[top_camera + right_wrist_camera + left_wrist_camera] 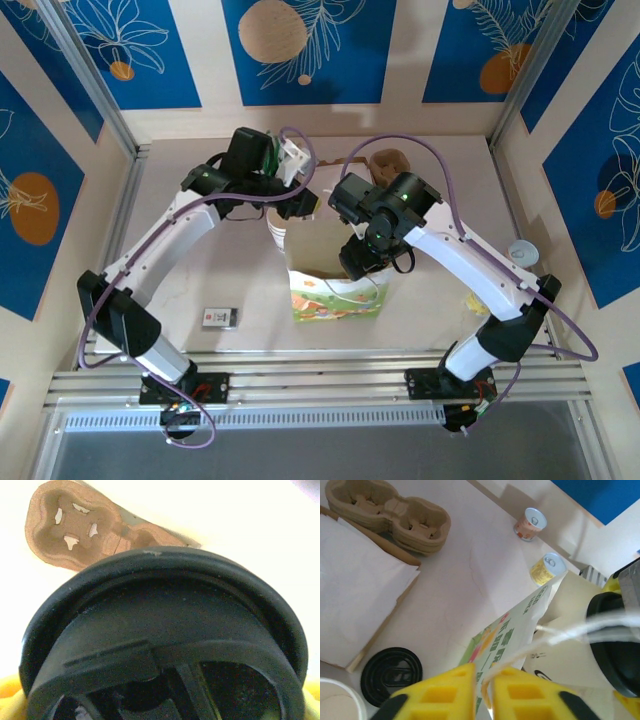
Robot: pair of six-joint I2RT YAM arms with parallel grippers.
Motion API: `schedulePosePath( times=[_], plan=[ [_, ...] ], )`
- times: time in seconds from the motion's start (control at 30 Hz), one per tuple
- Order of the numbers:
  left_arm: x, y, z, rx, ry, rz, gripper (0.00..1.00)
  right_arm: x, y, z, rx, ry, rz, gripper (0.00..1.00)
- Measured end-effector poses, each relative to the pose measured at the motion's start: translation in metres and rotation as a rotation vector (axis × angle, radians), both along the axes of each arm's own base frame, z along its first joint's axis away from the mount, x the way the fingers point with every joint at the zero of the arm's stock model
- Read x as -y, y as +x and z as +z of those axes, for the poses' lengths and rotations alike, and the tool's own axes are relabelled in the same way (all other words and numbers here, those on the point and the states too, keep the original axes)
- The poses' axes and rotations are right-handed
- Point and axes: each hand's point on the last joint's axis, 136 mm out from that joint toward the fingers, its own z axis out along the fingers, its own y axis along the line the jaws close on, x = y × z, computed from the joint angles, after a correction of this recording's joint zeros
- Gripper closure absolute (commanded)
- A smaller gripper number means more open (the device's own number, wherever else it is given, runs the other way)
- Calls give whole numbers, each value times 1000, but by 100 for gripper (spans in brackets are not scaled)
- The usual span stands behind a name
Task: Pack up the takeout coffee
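Item, takeout coffee (pixel 165 630): you hold it between the right fingers (pixel 612 583), which stand wide because the cup fills the gap; from the left wrist it sits at 3 o'clock, at the open mouth of the paper bag (pixel 335 295); whether its base is already below the rim I cannot tell. Item, string handle (pixel 570 632): pinched between the left fingers (pixel 450 695), pressed nearly together on the cord near the bag's 11 o'clock corner in the overhead view; the likely purpose is to hold the mouth open and the bag upright while your other arm brings the cup in. Item, spare black lid (pixel 391 675): flat on the desk (pixel 470 565) at 7 o'clock of the left wrist view, just beside the rim of an open paper cup (pixel 335 700); not part of the load. Item, moulded cup carriers (pixel 390 510): at 11 o'clock, stacked, well apart from the bag. Items, orange can (pixel 530 524) and yellow can (pixel 546 569): upright at 1 o'clock, near the right-hand wall. Judgement: the pack looks about midway; your next move calls for a straight descent, cup upright and clear of cord and rim, since a snag there could tip the bag.
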Motion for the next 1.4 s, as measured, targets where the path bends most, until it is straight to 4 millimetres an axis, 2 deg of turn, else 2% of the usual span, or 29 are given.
schedulePosePath(
  times=[0.07, 0.3, 0.67, 0.77, 0.97, 1.27, 1.4],
  plan=[
    [1, 3, 0, -4, 0, 9, 100, 0, 0, 0, 1, 0, 1, 24],
    [1, 12, -6, -21, 23, 45, 100, -5, -5, 1, 5, -2, 27, 24],
    [-5, 17, -12, -67, 60, 113, 100, -10, -9, 0, 3, -7, 64, 24],
    [-5, 17, -12, -69, 59, 114, 100, -14, -7, -1, 0, -11, 75, 24],
    [-5, 17, -12, -71, 60, 114, 100, -35, 4, 2, 9, 1, 107, 24],
    [-5, 17, -12, -70, 60, 114, 100, -37, 8, -3, -16, -1, 97, 24],
    [-6, 16, -11, -69, 59, 114, 100, -38, 11, 4, -2, 21, 91, 24]
  ],
)
